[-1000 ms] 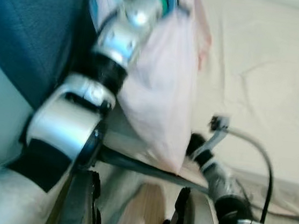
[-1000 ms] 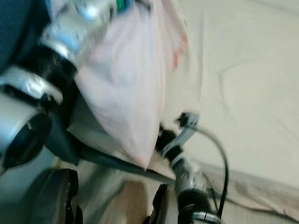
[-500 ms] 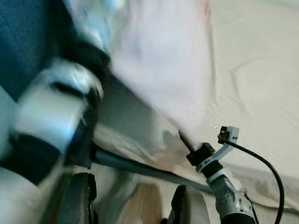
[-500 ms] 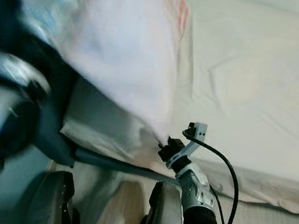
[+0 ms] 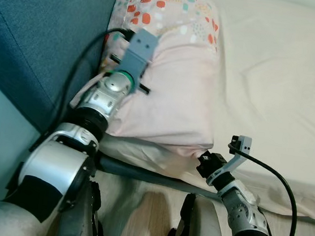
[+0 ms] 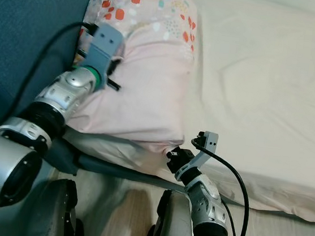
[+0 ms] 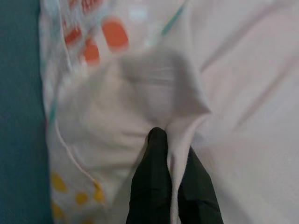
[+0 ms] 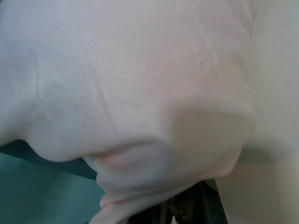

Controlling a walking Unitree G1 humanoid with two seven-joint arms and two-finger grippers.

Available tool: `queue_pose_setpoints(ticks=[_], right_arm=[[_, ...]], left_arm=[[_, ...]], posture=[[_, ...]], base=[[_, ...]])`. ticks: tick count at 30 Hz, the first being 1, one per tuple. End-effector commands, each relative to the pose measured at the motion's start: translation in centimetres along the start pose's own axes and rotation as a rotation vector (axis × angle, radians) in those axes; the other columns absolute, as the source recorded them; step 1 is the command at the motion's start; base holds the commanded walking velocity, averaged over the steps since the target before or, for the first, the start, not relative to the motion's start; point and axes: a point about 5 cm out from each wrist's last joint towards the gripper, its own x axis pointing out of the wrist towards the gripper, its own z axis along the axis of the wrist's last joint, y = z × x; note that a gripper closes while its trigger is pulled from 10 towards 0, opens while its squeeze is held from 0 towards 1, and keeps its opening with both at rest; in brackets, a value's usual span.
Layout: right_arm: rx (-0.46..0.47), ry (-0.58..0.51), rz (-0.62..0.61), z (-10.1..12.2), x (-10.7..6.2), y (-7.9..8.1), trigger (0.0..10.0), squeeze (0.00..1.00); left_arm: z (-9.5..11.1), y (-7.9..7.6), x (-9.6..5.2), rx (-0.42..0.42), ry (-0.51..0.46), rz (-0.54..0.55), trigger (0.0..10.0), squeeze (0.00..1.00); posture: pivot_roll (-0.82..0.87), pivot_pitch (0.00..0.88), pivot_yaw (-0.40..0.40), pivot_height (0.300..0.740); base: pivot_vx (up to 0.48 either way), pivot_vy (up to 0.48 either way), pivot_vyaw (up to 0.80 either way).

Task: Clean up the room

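Because it sags and dimples wherever it is touched, the pillow (image 5: 169, 91) looks light, soft and floppy, best taken by pinched folds of its case at opposite ends so it doesn't droop. It is pale pink, with a band of orange, teal and yellow spots at the far end, and lies on the cream bed sheet (image 5: 280, 86) against the blue headboard (image 5: 43, 25). The left gripper (image 7: 170, 184) has its fingers closed on a fold of the case; the right gripper (image 8: 180, 205) sits at the near corner, and whether its fingers are clamped cannot be told.
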Motion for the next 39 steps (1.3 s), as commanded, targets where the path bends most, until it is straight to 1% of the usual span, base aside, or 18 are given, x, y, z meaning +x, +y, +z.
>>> queue_pose_setpoints(ticks=[1, 3, 4, 11, 13, 15, 16, 17, 18, 19, 20, 23, 25, 29, 32, 35, 38, 39], right_arm=[[0.004, -0.003, -0.017, -0.3, -0.3, -0.1, 10.0, 0.00], [0.003, -0.011, -0.019, -0.1, -0.3, 0.0, 10.0, 0.00], [0.004, -0.022, -0.015, 0.1, -0.2, 0.1, 10.0, 0.00], [-0.004, -0.056, 0.008, 1.1, 0.1, 0.6, 10.0, 0.00], [-0.004, -0.056, 0.010, 1.2, 0.1, 0.6, 10.0, 0.00], [-0.005, -0.052, 0.011, 1.2, 0.1, 0.6, 10.0, 0.00], [-0.007, -0.047, 0.011, 1.1, 0.1, 0.5, 10.0, 0.00], [-0.007, -0.047, 0.011, 1.1, 0.1, 0.5, 10.0, 0.00], [-0.009, -0.040, 0.011, 1.1, 0.0, 0.5, 10.0, 0.00], [-0.009, -0.037, 0.013, 1.0, 0.1, 0.5, 10.0, 0.00], [-0.009, -0.037, 0.013, 1.0, 0.1, 0.5, 10.0, 0.00], [-0.005, -0.020, 0.021, 0.9, 0.1, 0.6, 10.0, 0.00], [0.001, 0.005, 0.021, 0.5, -0.1, 0.6, 10.0, 0.00], [0.048, 0.107, -0.024, -2.7, -2.1, 0.2, 10.0, 0.00], [0.098, 0.180, -0.040, -5.1, -3.8, 0.7, 10.0, 0.00], [0.144, 0.268, -0.047, -7.8, -7.0, 1.9, 10.0, 0.00], [0.125, 0.277, 0.003, -7.5, -10.2, 2.9, 10.0, 0.00], [0.125, 0.277, 0.003, -7.5, -10.2, 2.9, 10.0, 0.00]], left_arm=[[0.9, 0.0, -0.2, 0.029, -0.079, -0.017, 10.0, 0.07], [1.3, 0.3, -0.4, 0.036, -0.119, -0.003, 10.0, 0.07], [1.5, 0.6, -0.6, 0.019, -0.153, 0.007, 10.0, 1.00], [1.2, 0.9, -2.4, 0.001, -0.163, -0.076, 10.0, 1.00], [0.5, 0.9, -3.2, 0.014, -0.120, -0.139, 10.0, 1.00], [-1.1, 1.0, -5.4, 0.053, -0.016, -0.289, 10.0, 1.00], [-1.8, 1.3, -6.8, 0.076, 0.016, -0.335, 10.0, 0.00], [-1.8, 1.3, -6.8, 0.076, 0.016, -0.335, 10.0, 0.00], [-2.5, 2.2, -8.7, 0.118, 0.031, -0.357, 10.0, 0.00], [-2.8, 2.7, -9.4, 0.113, 0.046, -0.352, 10.0, 0.00], [-2.8, 2.7, -9.4, 0.113, 0.046, -0.352, 10.0, 0.00], [-3.6, 3.3, -11.3, 0.102, 0.071, -0.377, 10.0, 0.00], [-3.5, 3.3, -12.5, 0.064, 0.061, -0.394, 10.0, 0.00], [-1.0, 3.6, -14.1, -0.115, -0.093, -0.351, 10.0, 0.00], [0.0, 3.6, -14.1, -0.203, -0.150, -0.309, 10.0, 0.00], [1.5, 2.8, -13.6, -0.281, -0.229, -0.297, 10.0, 0.00], [2.5, 1.7, -13.0, -0.365, -0.276, -0.336, 10.0, 0.00], [2.5, 1.7, -13.0, -0.365, -0.276, -0.336, 10.0, 0.00]], posture=[[0.07, 0.236, 0.005, 0.561], [0.07, 0.236, 0.005, 0.561], [0.07, 0.236, 0.005, 0.561], [0.07, 0.236, 0.005, 0.561], [0.09, 0.238, 0.009, 0.561], [0.10, 0.240, 0.007, 0.561], [0.11, 0.242, 0.006, 0.561], [0.11, 0.242, 0.006, 0.561], [0.12, 0.242, 0.005, 0.561], [0.12, 0.241, -0.001, 0.561], [0.12, 0.241, -0.001, 0.561], [0.14, 0.238, -0.006, 0.561], [0.14, 0.238, -0.011, 0.561], [0.15, 0.231, -0.029, 0.561], [0.15, 0.229, -0.034, 0.561], [0.13, 0.220, -0.034, 0.561], [0.11, 0.213, -0.026, 0.561], [0.11, 0.213, -0.026, 0.561]], base=[[0.000, 0.000, 0.00], [0.000, 0.000, 0.00], [0.000, 0.000, 0.00], [0.000, 0.000, 0.00], [0.000, 0.000, 0.00], [0.000, 0.000, 0.00], [0.000, 0.000, 0.00], [0.000, 0.000, 0.00], [0.000, 0.000, 0.00], [0.000, 0.000, 0.00], [0.000, 0.000, 0.00], [0.000, 0.000, 0.00], [0.000, 0.000, 0.00], [0.000, 0.000, 0.00], [0.000, 0.000, 0.00], [0.000, 0.000, 0.00], [0.000, 0.000, 0.00], [0.000, 0.000, 0.00]])
